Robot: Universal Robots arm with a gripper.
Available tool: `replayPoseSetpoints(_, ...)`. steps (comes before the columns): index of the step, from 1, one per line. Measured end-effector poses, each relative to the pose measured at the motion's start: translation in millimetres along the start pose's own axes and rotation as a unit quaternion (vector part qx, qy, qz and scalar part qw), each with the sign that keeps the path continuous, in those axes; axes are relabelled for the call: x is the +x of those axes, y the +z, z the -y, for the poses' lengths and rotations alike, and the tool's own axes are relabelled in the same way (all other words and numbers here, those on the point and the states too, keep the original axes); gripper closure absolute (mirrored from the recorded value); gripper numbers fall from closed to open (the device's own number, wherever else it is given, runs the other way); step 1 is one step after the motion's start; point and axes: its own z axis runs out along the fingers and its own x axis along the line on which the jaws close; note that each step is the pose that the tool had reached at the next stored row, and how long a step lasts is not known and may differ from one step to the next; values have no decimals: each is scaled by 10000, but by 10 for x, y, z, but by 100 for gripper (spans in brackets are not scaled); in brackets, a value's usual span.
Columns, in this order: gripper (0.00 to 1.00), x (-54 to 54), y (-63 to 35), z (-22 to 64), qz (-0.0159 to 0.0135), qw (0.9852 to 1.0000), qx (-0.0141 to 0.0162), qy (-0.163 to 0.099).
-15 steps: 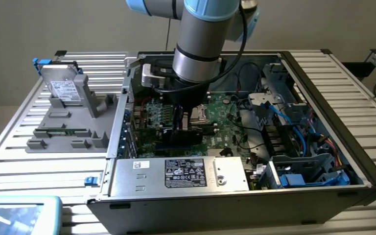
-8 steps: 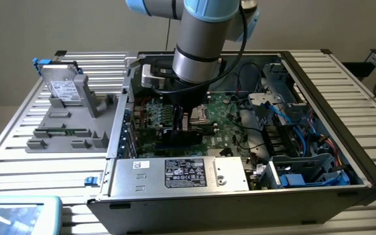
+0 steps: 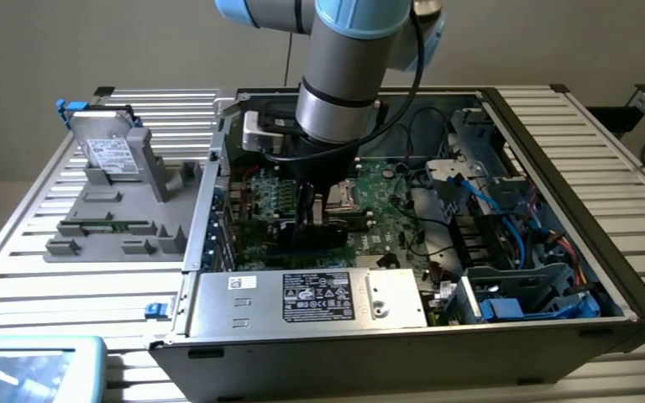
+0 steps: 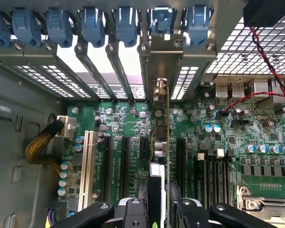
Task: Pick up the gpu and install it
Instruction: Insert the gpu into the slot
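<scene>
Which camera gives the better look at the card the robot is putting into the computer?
The wrist view. There the card stands edge-on over the green board, between the claw fingers, its silver bracket up at the rear slots. In the exterior view the arm and claw cover most of it.

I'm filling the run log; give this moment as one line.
gripper: shut on gpu | gpu: upright on edge over motherboard, bracket at rear slot openings | arm: reaching down inside open computer case
</scene>
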Motion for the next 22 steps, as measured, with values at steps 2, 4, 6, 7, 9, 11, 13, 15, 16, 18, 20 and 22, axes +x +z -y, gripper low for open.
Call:
replayPoseSetpoints(2,72,0,-1,0,-2,10000,0,-2)
replayPoseSetpoints(4,72,0,-1,0,-2,10000,0,-2)
replayPoseSetpoints(6,72,0,-1,0,-3,10000,0,-2)
replayPoseSetpoints(7,72,0,-1,0,-3,10000,0,-3)
replayPoseSetpoints(9,72,1,3,-2,-4,10000,0,-3)
replayPoseSetpoints(11,72,0,9,-3,-4,10000,0,-3)
replayPoseSetpoints(13,72,0,15,-7,-4,10000,0,-3)
replayPoseSetpoints(15,72,-1,23,-8,-4,10000,0,-3)
replayPoseSetpoints(16,72,-1,26,-9,-4,10000,-1,-2)
replayPoseSetpoints(18,72,-1,33,-11,-4,10000,0,-3)
replayPoseSetpoints(20,72,-2,38,-13,-4,10000,-1,-3)
replayPoseSetpoints(22,72,-2,43,-14,-3,10000,0,-2)
